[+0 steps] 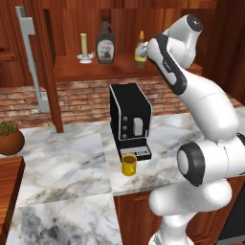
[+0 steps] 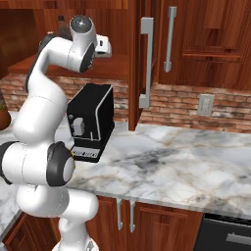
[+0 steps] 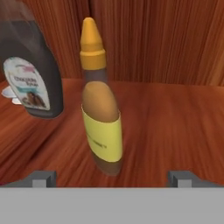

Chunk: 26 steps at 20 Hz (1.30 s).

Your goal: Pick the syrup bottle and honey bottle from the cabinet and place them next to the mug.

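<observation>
My fingers (image 3: pixel 112 178) are spread wide, tips far apart with nothing between them and touching nothing. The honey bottle (image 3: pixel 101 114) stands upright on the cabinet (image 1: pixel 86 72) shelf just ahead of me, slightly left of the gap's middle. The syrup bottle (image 3: pixel 27 70) stands beside it, apart. Down on the counter (image 1: pixel 72 162), the mug (image 1: pixel 128 164) sits before the coffee machine (image 1: pixel 129 117).

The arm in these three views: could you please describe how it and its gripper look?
The arm is glossy white, built of thick rounded segments with dark grey to black bands and round caps at the joints. A faint grey marking runs along the upper link. No cables show. The gripper ends in two small, blocky grey finger tips.
</observation>
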Available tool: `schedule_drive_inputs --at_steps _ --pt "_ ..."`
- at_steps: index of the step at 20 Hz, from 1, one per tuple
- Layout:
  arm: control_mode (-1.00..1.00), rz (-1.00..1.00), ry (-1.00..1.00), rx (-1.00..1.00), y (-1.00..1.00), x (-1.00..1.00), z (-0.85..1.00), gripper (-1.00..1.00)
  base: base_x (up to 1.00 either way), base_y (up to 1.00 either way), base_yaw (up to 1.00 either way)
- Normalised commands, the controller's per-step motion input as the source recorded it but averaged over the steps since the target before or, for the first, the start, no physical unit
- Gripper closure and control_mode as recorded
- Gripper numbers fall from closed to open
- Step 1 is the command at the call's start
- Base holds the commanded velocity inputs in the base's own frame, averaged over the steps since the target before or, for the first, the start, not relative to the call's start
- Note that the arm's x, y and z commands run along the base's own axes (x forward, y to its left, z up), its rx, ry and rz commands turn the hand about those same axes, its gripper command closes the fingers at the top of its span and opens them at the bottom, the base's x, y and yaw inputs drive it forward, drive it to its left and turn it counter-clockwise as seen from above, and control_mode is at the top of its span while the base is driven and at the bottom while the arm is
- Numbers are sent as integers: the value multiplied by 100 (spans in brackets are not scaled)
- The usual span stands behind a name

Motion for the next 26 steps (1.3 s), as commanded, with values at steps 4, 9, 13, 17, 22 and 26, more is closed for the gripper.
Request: schedule_drive_inputs --at_steps 4,9,13,17,22,26 --pt "-100 0 4 0 13 18 -6 -100 0 0 0" --pt "-100 0 5 0 3 22 -3 -100 0 0 0" --pt "-100 0 6 0 0 19 0 -100 0 0 0" --pt "-100 0 3 0 0 18 -1 -100 0 0 0" --pt "-100 0 0 0 0 3 -4 -100 0 0 0" --pt "-100 0 0 0 0 4 -13 -100 0 0 0"
